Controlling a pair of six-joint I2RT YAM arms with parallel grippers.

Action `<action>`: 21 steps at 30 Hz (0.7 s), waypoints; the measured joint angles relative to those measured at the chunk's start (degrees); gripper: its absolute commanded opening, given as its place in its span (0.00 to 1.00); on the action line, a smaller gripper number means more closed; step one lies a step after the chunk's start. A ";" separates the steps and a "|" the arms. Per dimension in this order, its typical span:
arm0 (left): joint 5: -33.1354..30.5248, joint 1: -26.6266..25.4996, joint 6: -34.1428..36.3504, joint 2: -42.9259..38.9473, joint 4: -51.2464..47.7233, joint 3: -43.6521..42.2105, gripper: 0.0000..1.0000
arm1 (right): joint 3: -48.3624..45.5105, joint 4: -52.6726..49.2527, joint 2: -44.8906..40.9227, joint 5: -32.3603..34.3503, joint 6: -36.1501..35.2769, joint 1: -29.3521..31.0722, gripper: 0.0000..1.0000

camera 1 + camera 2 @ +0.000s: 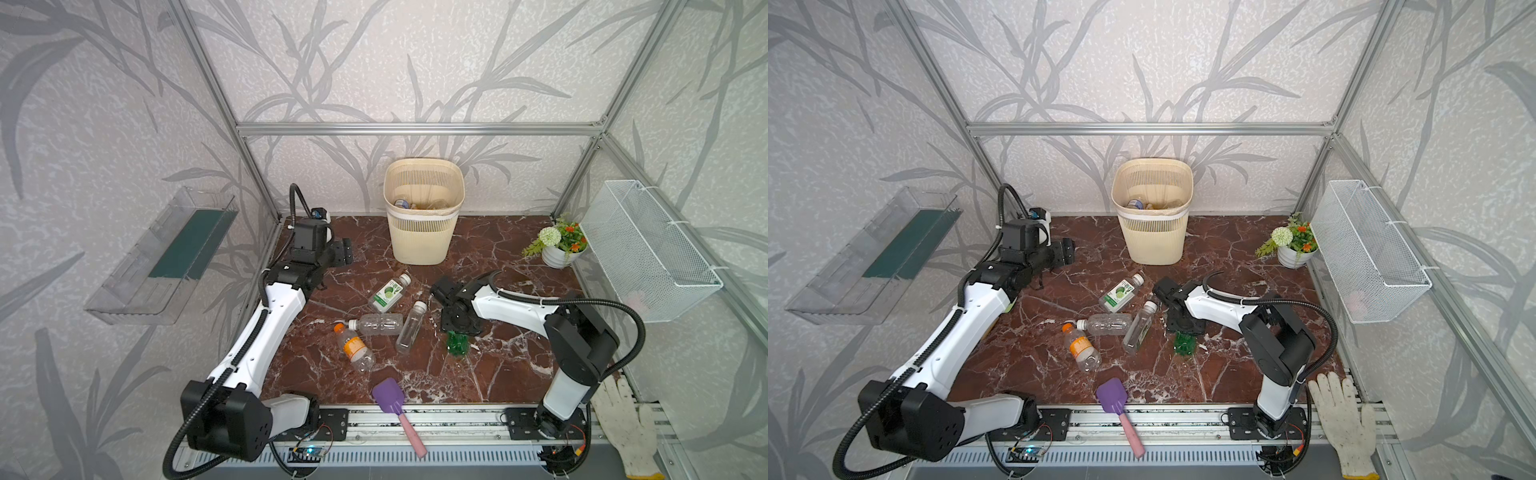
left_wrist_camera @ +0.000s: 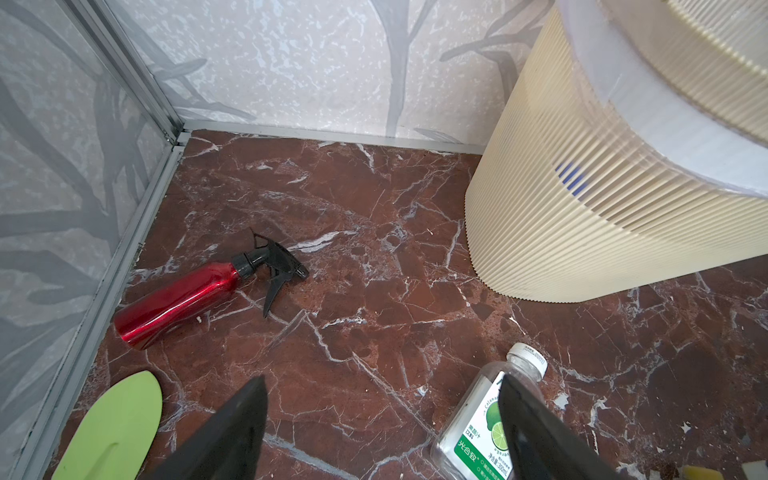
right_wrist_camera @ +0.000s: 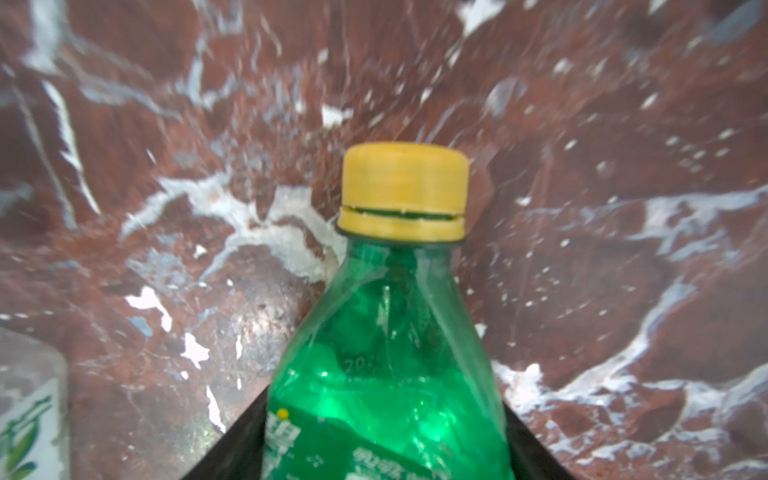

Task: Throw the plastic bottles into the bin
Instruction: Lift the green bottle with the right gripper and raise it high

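Left wrist view shows the left pincer (image 2: 380,380) spread wide over the worktop (image 2: 374,249), near the lime-label bottle (image 2: 478,428). In both top views three more clear bottles (image 1: 380,324) lie mid-worktop, in front of the bin (image 1: 423,232), which stands at the worktop's rear holding several others. Farther right, the right pincer (image 3: 386,399) is closing on the green bottle (image 3: 386,332), which lies on the worktop.

Left gripper (image 2: 382,378) spread (hovering); right gripper (image 3: 386,395) down, closing on green bottle (image 3: 390,316).
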 measured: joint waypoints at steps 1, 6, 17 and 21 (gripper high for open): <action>0.00 0.00 0.00 0.00 0.00 0.00 0.86 | -0.04 0.17 -1.07 0.09 -0.42 -0.42 0.68; 0.00 0.00 -0.02 0.00 -0.02 0.00 0.86 | -0.33 2.82 -6.88 0.24 -3.32 -3.04 0.68; 0.07 -0.02 -1.01 -0.24 0.09 -0.02 0.85 | -9.31 21.70 -28.74 6.51 -18.34 -8.24 0.67; 0.48 -0.09 -3.30 -2.56 1.44 -1.99 0.85 | -10.16 29.83 -36.72 9.14 -27.67 -8.68 0.67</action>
